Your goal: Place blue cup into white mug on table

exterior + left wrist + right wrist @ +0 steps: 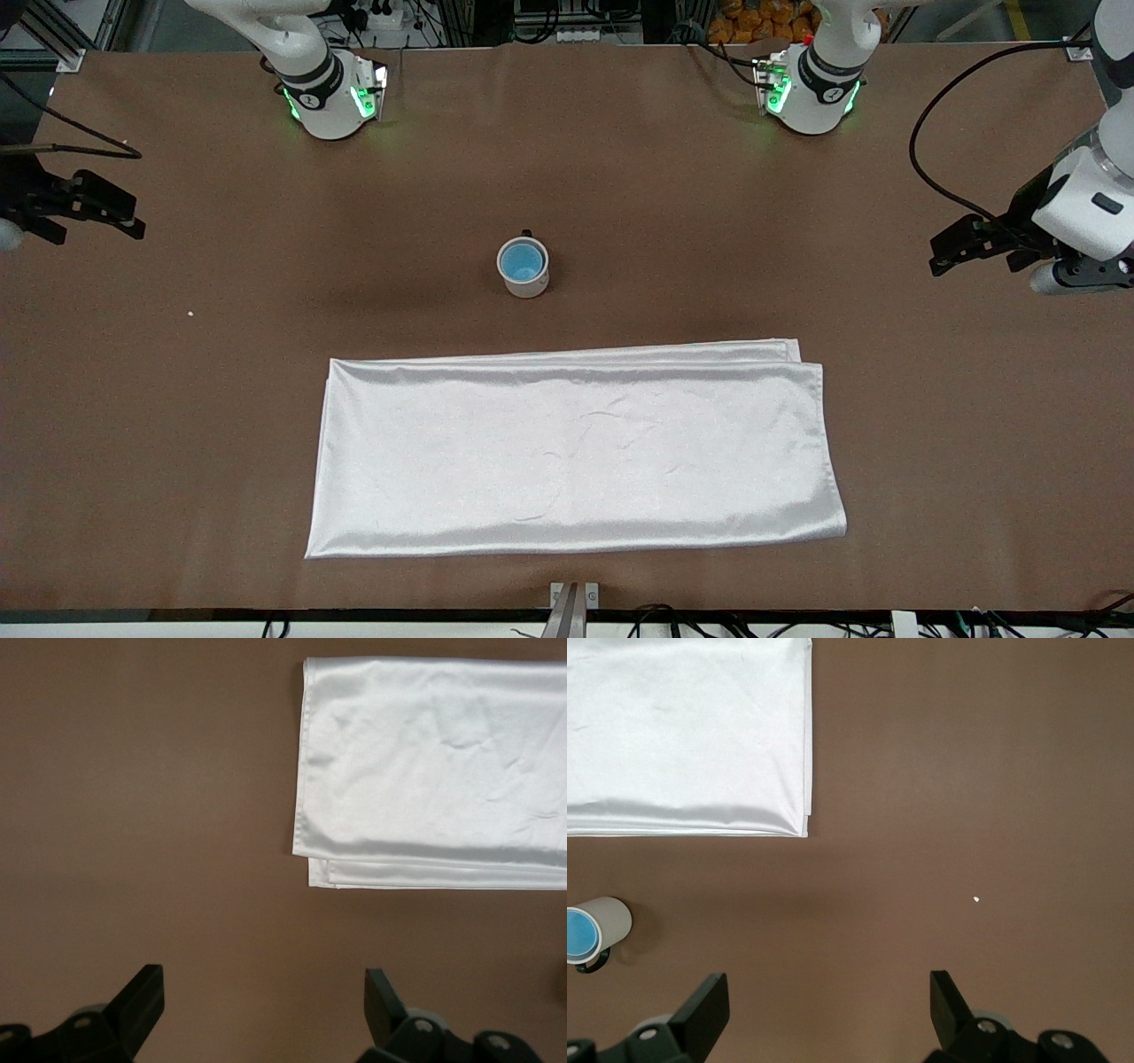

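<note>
The blue cup [521,261] sits upright inside the white mug [525,285], which stands on the brown table [797,221] near its middle. The mug's dark handle points toward the robots' bases. In the right wrist view the mug [613,918] shows with the blue cup [578,933] in it. My right gripper [133,221] is open and empty above the right arm's end of the table, well apart from the mug; it also shows in its wrist view [829,992]. My left gripper [941,252] is open and empty above the left arm's end, as its wrist view [264,992] shows.
A shiny white folded cloth [576,443] lies flat on the table, nearer to the front camera than the mug; it also shows in the left wrist view [443,753] and the right wrist view [682,726]. A tiny white crumb [190,312] lies toward the right arm's end.
</note>
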`<move>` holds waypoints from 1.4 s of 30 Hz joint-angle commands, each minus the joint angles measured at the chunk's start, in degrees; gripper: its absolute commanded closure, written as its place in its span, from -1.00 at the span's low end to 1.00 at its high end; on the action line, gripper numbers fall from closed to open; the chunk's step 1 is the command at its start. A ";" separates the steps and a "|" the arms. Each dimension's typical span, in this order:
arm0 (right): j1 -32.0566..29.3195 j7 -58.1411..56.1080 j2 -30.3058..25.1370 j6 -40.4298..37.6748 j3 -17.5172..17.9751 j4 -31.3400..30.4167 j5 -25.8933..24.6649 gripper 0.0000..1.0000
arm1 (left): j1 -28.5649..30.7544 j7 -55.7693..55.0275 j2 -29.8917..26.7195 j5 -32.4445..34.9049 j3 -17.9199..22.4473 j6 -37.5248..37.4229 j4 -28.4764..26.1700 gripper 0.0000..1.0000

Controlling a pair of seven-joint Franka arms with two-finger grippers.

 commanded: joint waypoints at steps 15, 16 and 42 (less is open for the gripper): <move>-0.68 0.71 1.70 -0.21 0.59 1.35 0.78 -1.00 | 0.08 2.52 -2.67 -1.35 -0.01 -0.83 -2.10 -1.00; -0.68 0.71 1.70 -0.21 0.59 1.35 0.78 -1.00 | 0.08 2.52 -2.67 -1.35 -0.01 -0.83 -2.10 -1.00; -0.68 0.71 1.70 0.75 0.59 0.82 0.43 -1.00 | 0.26 2.96 -3.46 -0.82 -0.01 -1.80 -1.22 -1.00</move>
